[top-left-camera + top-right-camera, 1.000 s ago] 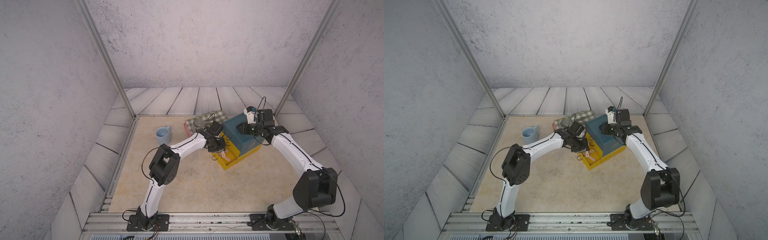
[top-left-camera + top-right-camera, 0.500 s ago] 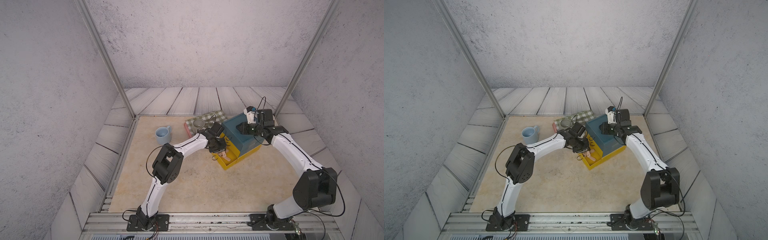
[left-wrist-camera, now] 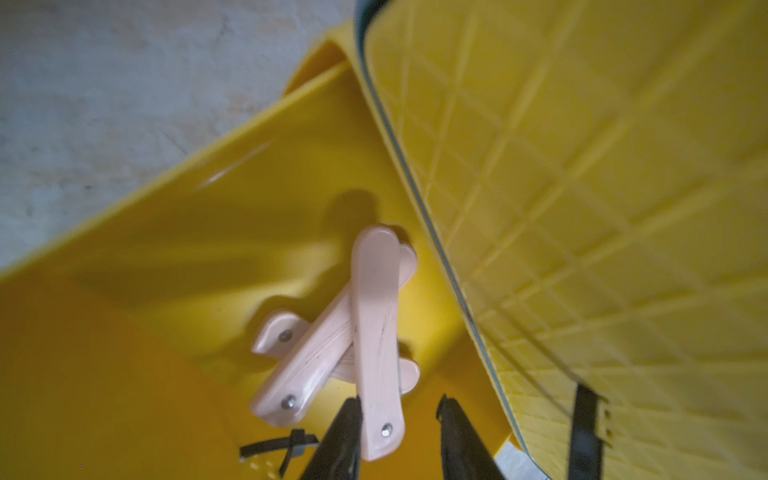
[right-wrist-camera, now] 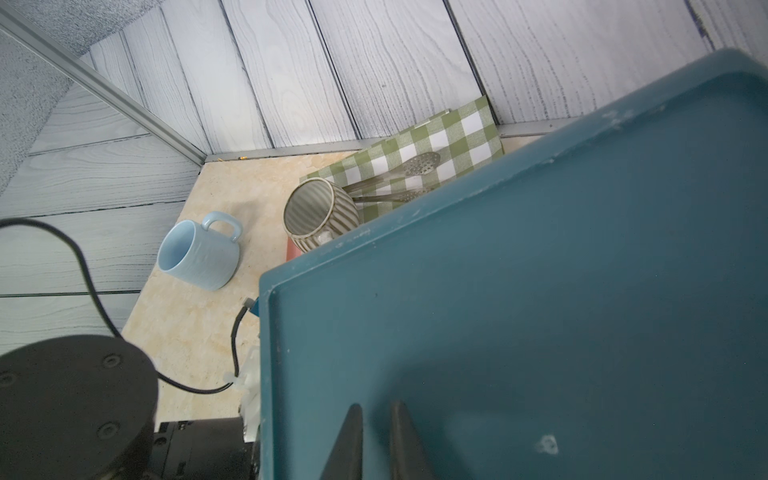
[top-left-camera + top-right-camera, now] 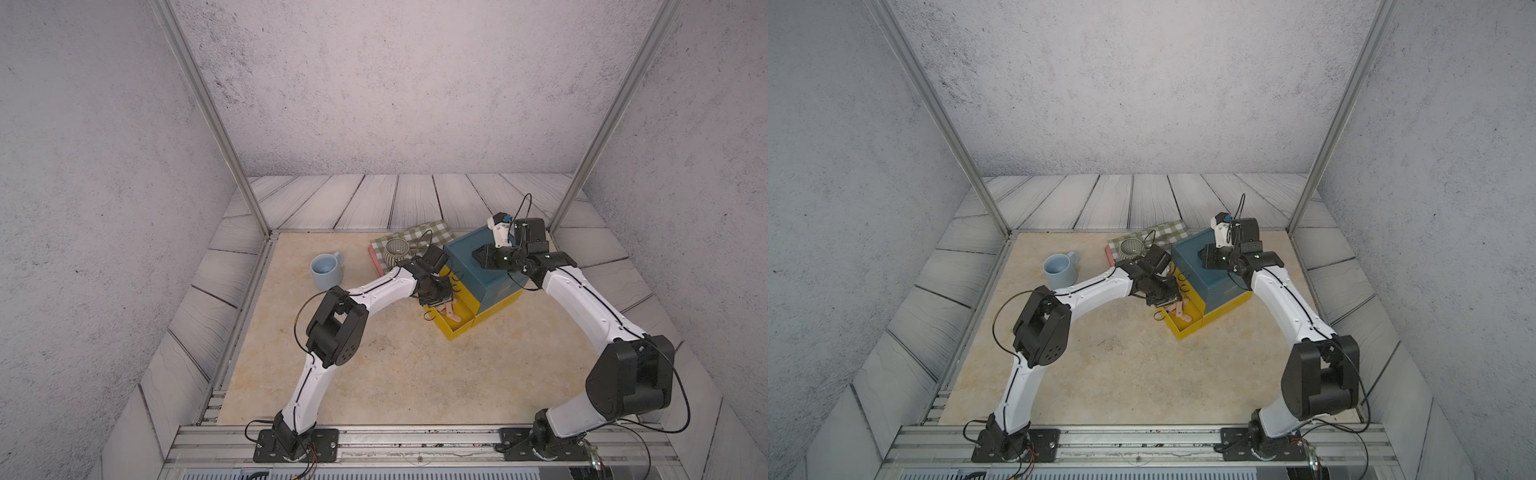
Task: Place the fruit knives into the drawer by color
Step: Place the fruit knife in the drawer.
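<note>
The drawer chest (image 5: 465,254) (image 5: 1190,259) has a teal top and its bottom yellow drawer (image 5: 454,329) (image 5: 1185,331) pulled out. Three peach-pink fruit knives lie crossed inside it: the top one (image 3: 376,332), a second (image 3: 307,365) and a third (image 3: 279,332) beneath. My left gripper (image 3: 399,400) (image 5: 439,302) hangs open just above the drawer; the top knife's rivet end lies against one finger (image 3: 345,432), with a gap to the other. My right gripper (image 4: 376,409) (image 5: 481,255) is slightly open with nothing in it, tips resting on the teal top (image 4: 540,291). No other knives show.
A light blue mug (image 5: 326,270) stands on the table's left. Behind the chest a pink tray (image 5: 375,259) carries a green checked cloth (image 5: 419,232), a striped cup (image 5: 395,250) and metal tongs (image 4: 399,170). Frame posts stand at the back corners.
My left gripper's jaws have widened over the yellow drawer and let go of the pink knife, which now lies on the other two. The right arm has not moved.
</note>
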Robot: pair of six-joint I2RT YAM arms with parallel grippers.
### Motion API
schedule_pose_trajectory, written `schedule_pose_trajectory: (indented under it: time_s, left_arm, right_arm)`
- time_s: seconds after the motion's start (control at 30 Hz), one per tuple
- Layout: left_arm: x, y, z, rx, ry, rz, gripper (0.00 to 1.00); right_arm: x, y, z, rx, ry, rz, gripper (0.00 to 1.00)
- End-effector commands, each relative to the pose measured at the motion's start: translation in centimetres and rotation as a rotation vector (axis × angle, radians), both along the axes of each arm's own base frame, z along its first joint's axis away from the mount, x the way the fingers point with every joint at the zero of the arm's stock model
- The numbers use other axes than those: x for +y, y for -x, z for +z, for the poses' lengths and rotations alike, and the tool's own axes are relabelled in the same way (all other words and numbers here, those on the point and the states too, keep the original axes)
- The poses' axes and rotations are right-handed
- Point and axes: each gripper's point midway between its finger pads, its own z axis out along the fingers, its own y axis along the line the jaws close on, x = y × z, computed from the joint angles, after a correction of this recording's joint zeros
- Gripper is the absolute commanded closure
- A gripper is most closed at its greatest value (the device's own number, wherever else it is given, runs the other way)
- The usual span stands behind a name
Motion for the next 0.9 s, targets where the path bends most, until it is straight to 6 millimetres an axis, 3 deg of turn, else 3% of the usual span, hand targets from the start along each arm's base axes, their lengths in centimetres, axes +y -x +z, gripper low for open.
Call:
schedule_pose_trajectory:
  time_s: [0.0,0.2,0.47,0.7,0.87]
  left_arm:
    - [-0.4,-0.5,-0.3,-0.006,0.003,-0.003,0.64]
    - [-0.7,-0.7,1.1,-0.029,0.023,-0.005,0.64]
    - [0.5,-0.2,5.9,-0.11,0.051,-0.007,0.69]
    - [3.6,1.6,10.5,-0.202,0.035,-0.015,0.79]
    - [6.8,3.8,10.9,-0.227,-0.002,-0.019,0.87]
  right_arm:
    - [-4.0,12.3,-15.7,0.723,0.235,-0.046,0.84]
    - [-4.1,12.4,-15.9,0.728,0.236,-0.048,0.84]
    - [-4.2,12.4,-15.4,0.721,0.24,-0.057,0.85]
    - [-4.3,12.7,-15.4,0.734,0.243,-0.059,1.0]
    - [-4.5,13.0,-15.2,0.742,0.252,-0.058,1.0]
